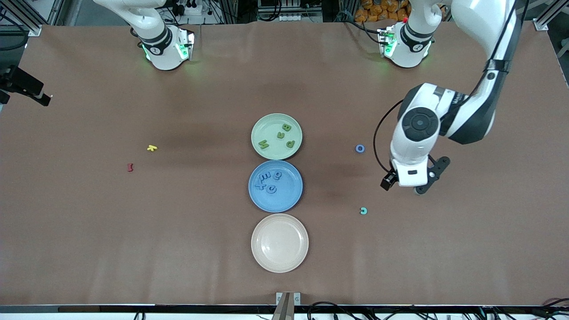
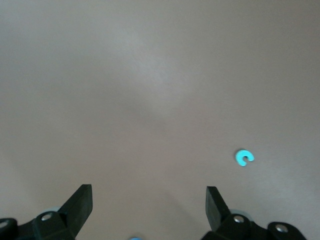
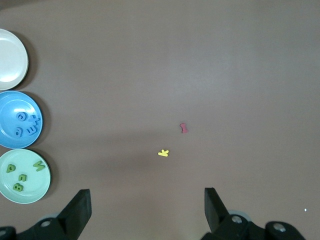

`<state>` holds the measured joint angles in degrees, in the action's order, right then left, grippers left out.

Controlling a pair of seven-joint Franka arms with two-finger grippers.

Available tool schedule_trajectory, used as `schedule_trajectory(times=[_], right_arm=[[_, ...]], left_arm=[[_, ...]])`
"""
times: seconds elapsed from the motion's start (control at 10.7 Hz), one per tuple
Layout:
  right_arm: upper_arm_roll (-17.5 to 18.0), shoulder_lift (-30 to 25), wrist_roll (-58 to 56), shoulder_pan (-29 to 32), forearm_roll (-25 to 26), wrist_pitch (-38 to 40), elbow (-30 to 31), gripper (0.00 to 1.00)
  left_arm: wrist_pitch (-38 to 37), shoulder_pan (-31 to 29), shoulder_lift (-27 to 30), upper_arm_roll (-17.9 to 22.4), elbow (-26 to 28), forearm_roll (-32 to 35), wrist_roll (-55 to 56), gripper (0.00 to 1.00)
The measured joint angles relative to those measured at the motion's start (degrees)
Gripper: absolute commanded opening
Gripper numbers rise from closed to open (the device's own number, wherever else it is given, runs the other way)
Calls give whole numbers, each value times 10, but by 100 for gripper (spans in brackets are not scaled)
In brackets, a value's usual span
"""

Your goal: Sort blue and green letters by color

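The left gripper (image 1: 411, 189), jaws spread and empty, hung near the small blue ring-shaped letter (image 1: 360, 148) beside the green plate (image 1: 266, 151); the next move was probably to pinch that letter.

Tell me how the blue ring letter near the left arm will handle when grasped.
The blue ring letter lies flat on the table, so it probably won't roll. It looks tiny and thin, likely light, and may skid if pushed. The left gripper, fingers open, would have little edge to pinch.
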<state>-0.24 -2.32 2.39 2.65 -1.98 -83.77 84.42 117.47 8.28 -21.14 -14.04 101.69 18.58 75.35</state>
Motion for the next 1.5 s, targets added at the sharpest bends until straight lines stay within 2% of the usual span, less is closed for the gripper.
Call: schedule_trajectory(times=[0.28, 0.56, 0.75, 1.03, 1.5], right_arm=[[6, 0, -1, -13, 0, 20, 2, 100], [11, 0, -1, -25, 0, 29, 2, 100], [11, -1, -1, -24, -1, 29, 2, 100], [11, -2, -1, -24, -1, 27, 1, 100], [1, -3, -1, -22, 0, 20, 0, 100]], left_arm=[[-70, -28, 5, -1, -48, -30, -108, 100], [-86, -31, 18, -1, -61, -79, -229, 100], [-91, -32, 60, 9, -65, -124, -298, 100], [-100, -45, 114, 13, -61, -144, -386, 100], [-140, -46, 163, 15, -60, -154, -507, 100]])
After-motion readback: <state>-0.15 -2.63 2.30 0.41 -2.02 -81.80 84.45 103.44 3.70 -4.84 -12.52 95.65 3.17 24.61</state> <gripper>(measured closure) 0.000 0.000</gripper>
